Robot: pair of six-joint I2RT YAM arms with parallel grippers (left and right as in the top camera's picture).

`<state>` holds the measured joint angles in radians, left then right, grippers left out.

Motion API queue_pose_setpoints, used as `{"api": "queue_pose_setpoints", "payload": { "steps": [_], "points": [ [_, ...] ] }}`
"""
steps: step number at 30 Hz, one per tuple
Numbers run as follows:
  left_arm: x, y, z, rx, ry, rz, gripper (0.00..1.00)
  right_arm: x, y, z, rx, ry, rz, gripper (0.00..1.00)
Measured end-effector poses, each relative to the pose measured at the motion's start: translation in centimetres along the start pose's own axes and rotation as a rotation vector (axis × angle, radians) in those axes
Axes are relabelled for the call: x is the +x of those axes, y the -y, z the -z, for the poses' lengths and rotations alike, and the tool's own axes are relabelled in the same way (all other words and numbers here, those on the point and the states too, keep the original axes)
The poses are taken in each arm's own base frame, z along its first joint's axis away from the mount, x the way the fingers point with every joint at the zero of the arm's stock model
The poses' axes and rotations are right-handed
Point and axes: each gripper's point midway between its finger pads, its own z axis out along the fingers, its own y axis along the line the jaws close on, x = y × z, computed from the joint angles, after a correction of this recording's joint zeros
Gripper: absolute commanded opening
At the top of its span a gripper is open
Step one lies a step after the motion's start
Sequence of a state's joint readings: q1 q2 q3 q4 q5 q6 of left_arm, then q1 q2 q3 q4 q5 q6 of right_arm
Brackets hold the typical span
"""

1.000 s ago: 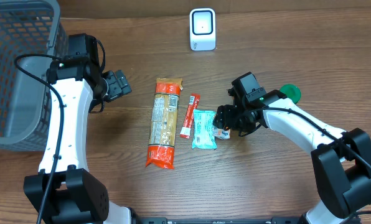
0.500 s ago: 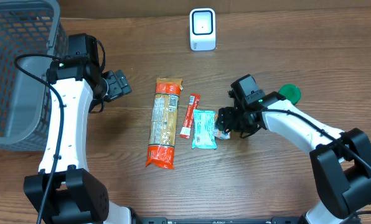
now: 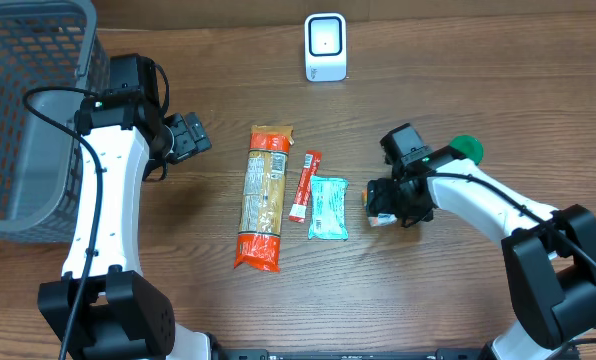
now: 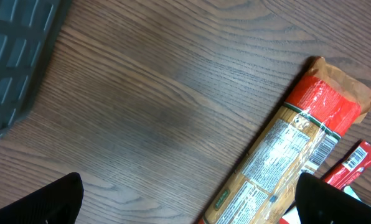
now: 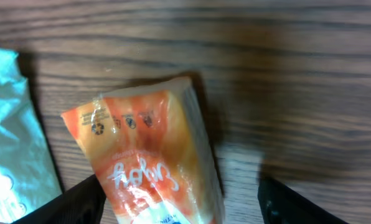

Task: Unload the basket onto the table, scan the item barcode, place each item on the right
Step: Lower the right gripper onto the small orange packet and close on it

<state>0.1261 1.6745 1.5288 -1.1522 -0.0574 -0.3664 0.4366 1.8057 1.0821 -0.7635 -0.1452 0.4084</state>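
Note:
A small orange packet (image 5: 148, 162) lies on the wooden table between the fingers of my right gripper (image 5: 185, 205). The left finger is against the packet's edge, and a gap of bare wood separates it from the right finger, so the jaws stand open. From overhead, only a pale corner of the orange packet (image 3: 380, 217) peeks out beside the right gripper (image 3: 390, 205). No barcode shows on its visible face. The white scanner (image 3: 325, 47) stands at the far middle. My left gripper (image 3: 192, 136) hovers open and empty left of the items.
A long pasta pack (image 3: 261, 196), a red stick sachet (image 3: 304, 185) and a teal pouch (image 3: 328, 207) lie side by side mid-table. The pasta pack (image 4: 291, 155) also shows at the right of the left wrist view. A grey basket (image 3: 28, 100) stands at far left, a green object (image 3: 467, 149) behind the right arm.
My right gripper has shifted right and slightly nearer, away from the teal pouch, with the orange packet between its fingers, and its jaws have widened. The left arm has not moved.

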Motion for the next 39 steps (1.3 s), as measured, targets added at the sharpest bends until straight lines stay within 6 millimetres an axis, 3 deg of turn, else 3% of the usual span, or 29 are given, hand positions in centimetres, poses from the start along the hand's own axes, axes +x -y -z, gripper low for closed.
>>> {"api": "queue_pose_setpoints", "payload": {
  "steps": [7,10,13,16,19,28,39],
  "points": [
    [0.0,0.0,0.0,0.000,0.000,0.000,1.00,-1.7,-2.1,2.5,-0.066,0.009,0.093,0.83],
    [0.0,0.0,0.0,0.000,0.000,0.000,1.00,-2.0,-2.2,2.9,-0.063,0.020,0.142,0.68],
    [0.0,0.0,0.0,0.000,0.000,0.000,1.00,-1.7,-1.1,2.8,-0.005,0.007,0.163,0.58],
    [0.0,0.0,0.0,0.000,0.000,0.000,1.00,-1.9,-0.2,2.8,0.044,0.018,0.176,0.56],
    [0.0,0.0,0.0,0.000,0.000,0.000,1.00,-2.0,0.2,2.9,0.069,0.024,0.183,0.45],
    [0.0,0.0,0.0,0.000,0.000,0.000,1.00,-2.0,0.3,2.5,0.071,0.032,0.190,0.45],
    [0.0,0.0,0.0,0.000,0.000,0.000,1.00,-1.6,-0.8,2.0,-0.005,0.018,0.193,0.41]
  ]
}}
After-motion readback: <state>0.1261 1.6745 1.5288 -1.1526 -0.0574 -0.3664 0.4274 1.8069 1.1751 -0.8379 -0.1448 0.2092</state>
